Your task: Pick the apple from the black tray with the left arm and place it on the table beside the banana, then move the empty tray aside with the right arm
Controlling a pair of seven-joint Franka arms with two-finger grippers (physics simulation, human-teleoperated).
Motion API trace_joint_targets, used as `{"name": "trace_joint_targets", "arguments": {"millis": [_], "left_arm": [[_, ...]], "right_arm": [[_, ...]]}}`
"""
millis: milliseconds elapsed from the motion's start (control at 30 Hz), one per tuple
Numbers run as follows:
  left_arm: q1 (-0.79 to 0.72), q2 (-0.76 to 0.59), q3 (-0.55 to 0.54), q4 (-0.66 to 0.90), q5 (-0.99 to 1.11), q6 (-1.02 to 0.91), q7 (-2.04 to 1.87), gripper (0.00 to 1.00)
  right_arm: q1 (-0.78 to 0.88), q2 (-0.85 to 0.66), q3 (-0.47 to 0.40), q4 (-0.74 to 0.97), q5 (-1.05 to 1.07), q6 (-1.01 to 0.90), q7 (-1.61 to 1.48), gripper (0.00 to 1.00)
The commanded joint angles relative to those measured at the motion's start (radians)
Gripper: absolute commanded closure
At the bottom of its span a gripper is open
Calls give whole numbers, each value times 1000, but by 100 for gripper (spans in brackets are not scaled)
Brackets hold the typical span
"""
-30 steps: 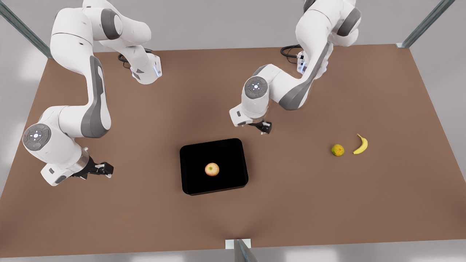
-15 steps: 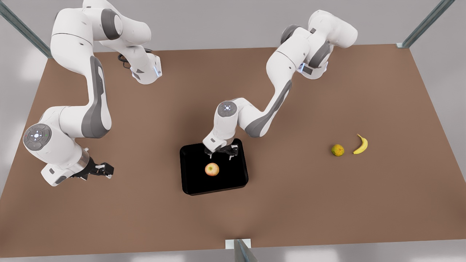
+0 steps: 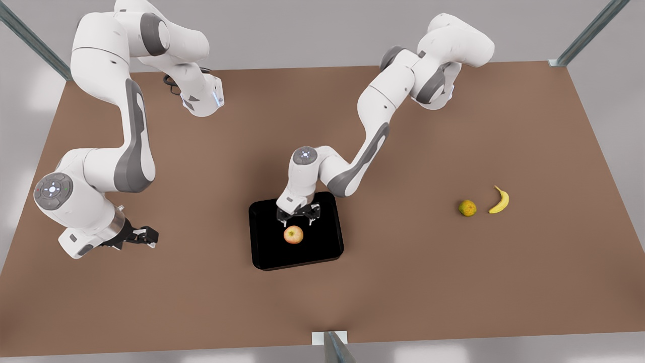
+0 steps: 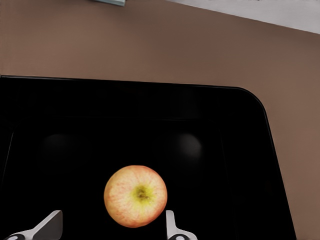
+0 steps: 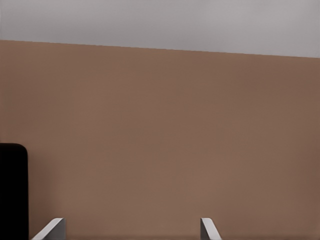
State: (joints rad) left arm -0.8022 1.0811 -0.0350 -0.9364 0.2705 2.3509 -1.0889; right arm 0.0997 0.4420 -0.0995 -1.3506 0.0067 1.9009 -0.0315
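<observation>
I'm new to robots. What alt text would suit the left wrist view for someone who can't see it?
A small pinkish-red and yellow apple lies in a glossy black tray, seen from just above. The tips of the left gripper's open fingers stand on either side of it, not touching. Brown table lies beyond the tray.

White arms w/ grey joint panels, black tools, lit wrist discs.

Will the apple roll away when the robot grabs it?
It might. The apple is round and smooth, lying loose on the glossy black tray, so a nudge from one finger would probably roll it. The tray's low rim should likely stop it. The left gripper hovers open, fingers on either side, which probably helps it squeeze evenly. The right gripper waits aside.
</observation>
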Motion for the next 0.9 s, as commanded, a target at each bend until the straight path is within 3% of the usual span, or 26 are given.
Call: {"name": "trace_joint_targets", "arguments": {"millis": [0, 500, 567, 633, 867], "left_arm": [[0, 3, -2, 1, 6, 15, -201, 0], [-23, 99, 20, 90, 50, 50, -127, 0], [-23, 100, 23, 91, 50, 70, -128, 0], [-23, 103, 24, 91, 50, 90, -128, 0], [-23, 137, 49, 91, 50, 156, -128, 0]], "right_arm": [[0, 0, 0, 1, 1, 0, 1, 0], [0, 4, 0, 2, 1, 21, 7, 0], [72, 63, -8, 28, -2, 90, 56, 0], [-26, 30, -2, 28, 22, 75, 4, 0], [-32, 30, -2, 30, 22, 72, 4, 0]]}}
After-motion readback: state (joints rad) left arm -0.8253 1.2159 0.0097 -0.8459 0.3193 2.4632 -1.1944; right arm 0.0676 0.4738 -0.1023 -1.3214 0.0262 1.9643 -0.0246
